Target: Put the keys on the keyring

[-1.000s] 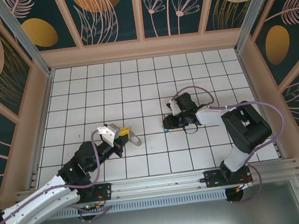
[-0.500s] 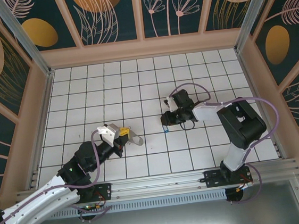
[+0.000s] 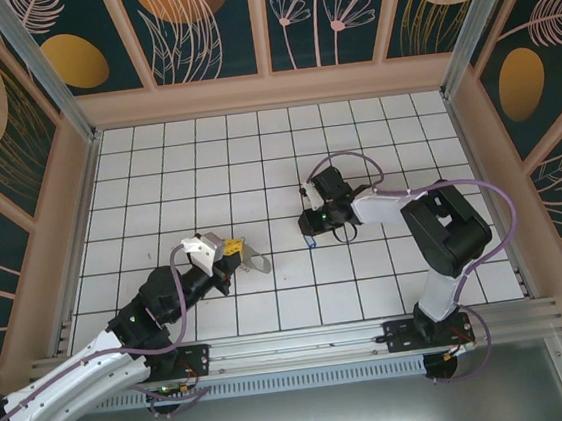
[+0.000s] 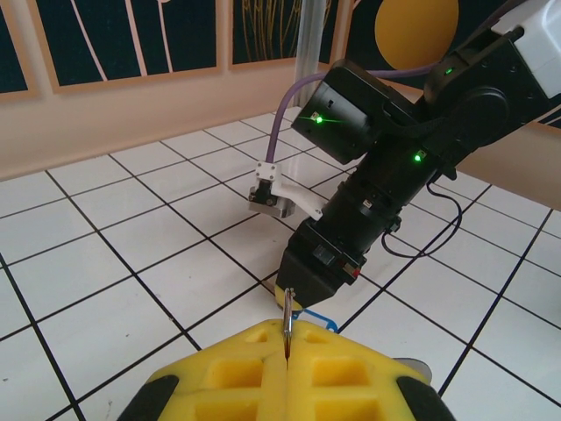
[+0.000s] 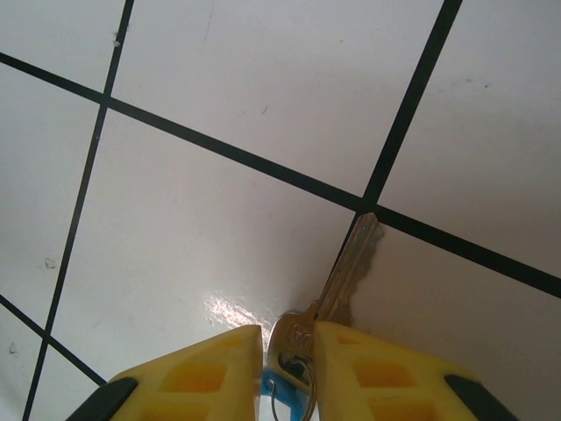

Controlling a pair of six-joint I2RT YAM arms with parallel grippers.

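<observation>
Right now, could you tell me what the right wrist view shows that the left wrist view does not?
Right wrist: the key, silver blade flat on the white tiles, head in the right gripper. Left wrist: the right arm, green lights on, and the left gripper shut on a thin metal edge, likely the keyring. Both: yellow fingers, tiles, the key's blue tag.

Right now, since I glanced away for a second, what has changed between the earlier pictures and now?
The right end effector and its wrist swung left and farther from the bases, at the small silver key with a blue plastic tag; whether it grips the key is unclear. The left end effector stayed put, shut on the thin metal keyring.
</observation>
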